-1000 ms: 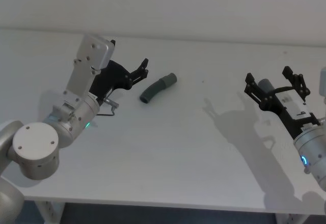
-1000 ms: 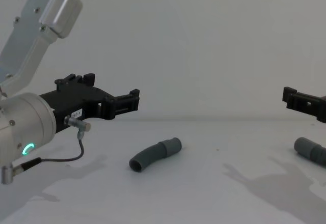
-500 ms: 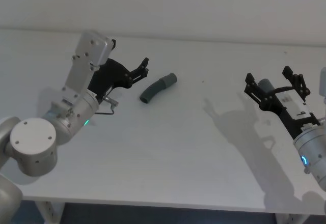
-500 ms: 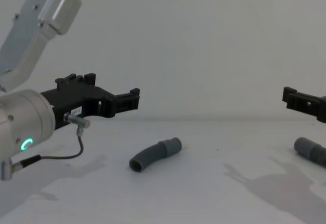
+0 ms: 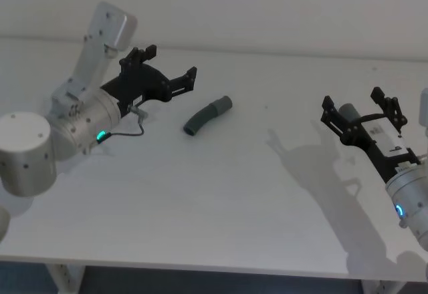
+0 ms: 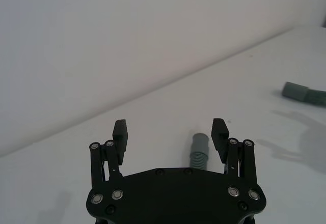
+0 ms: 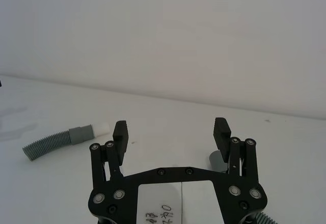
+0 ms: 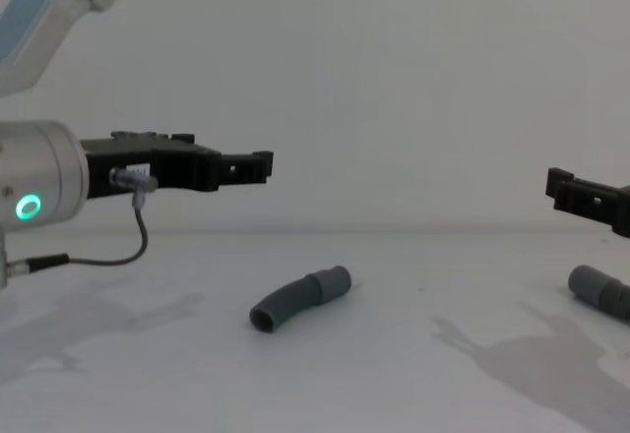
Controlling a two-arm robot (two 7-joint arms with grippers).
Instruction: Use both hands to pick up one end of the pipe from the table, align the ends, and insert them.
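— Start at the left. What is that arm doing?

— The left gripper, black plastic on a silver cylindrical arm with a green glowing ring, hangs above the white matte table. Its two fingers are released and spread wide. The chest view shows it pointing level, well clear of the surface, with a thin black cable looping beneath.

— And the pipe?

— The darker hose lies on the table near that gripper, to its right and untouched. It is curved and ribbed along its length. The left wrist view looks along it almost end-on, between the spread fingers. The right wrist view sees it side-on instead, with a smooth collar past the ribs and, past that, the narrow white tip.

— Further right?

— The lighter hose lies near the table's right edge, well apart from the darker one. From the head camera, its smooth grey cuff appears framed between the fingers of the right gripper.

— So it is gripped?

— No. The chest view shows that gripper hovering clear above the hose, which rests flat on the table. The right wrist view shows the fingers standing wide apart, with the cuff partly hidden behind one of them.
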